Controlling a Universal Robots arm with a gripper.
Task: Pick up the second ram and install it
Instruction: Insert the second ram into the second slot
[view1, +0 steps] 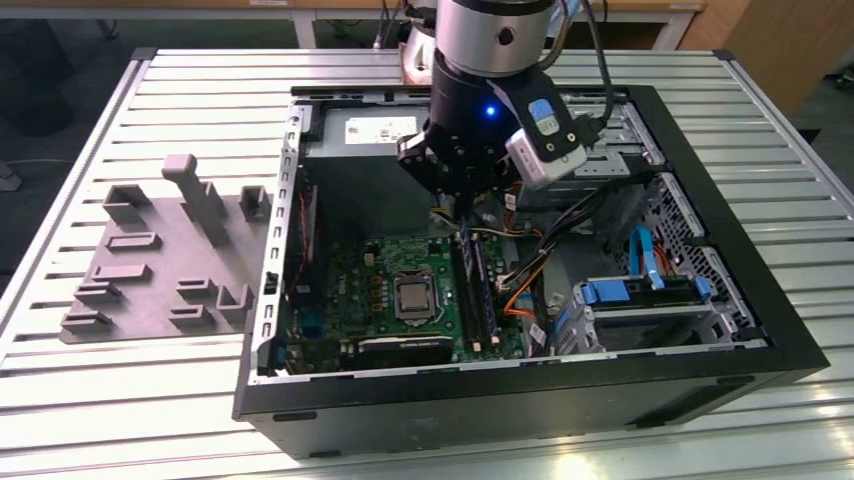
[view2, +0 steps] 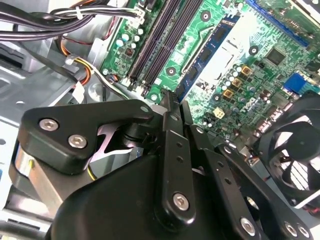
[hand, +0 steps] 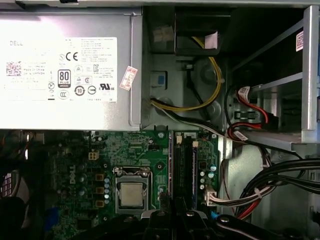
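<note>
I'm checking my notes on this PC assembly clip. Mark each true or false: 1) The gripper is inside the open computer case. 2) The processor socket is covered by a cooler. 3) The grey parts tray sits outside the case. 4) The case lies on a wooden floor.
1) True: the gripper hangs inside the computer case, above the memory slots.
2) False: the processor is bare on the motherboard.
3) True: the grey tray sits outside, on the exterior view's left.
4) False: it lies on a ribbed metal table.
</note>
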